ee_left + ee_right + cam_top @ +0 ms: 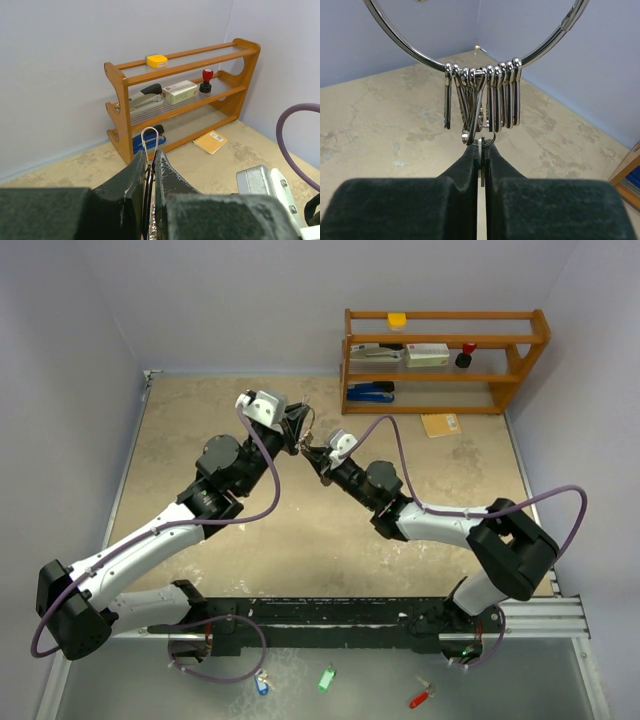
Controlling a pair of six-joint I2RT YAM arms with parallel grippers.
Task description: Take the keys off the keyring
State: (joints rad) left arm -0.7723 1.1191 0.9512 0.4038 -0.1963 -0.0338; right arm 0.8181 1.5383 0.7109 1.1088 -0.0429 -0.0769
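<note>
Above table [200,440], left jaws pinch keyring [420,57]; right jaws clamp hanging key [481,210].

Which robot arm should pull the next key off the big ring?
The right one. The right gripper is shut on a key hanging below the keyring, while the left gripper clamps the keyring itself, so it probably should just hold steady.

Beige table [200,440] bears wooden rack [445,360] and notepad [441,425].

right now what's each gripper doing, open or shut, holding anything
left gripper: shut on the keyring.
right gripper: shut on a key that hangs from the ring, seen edge on.
</note>
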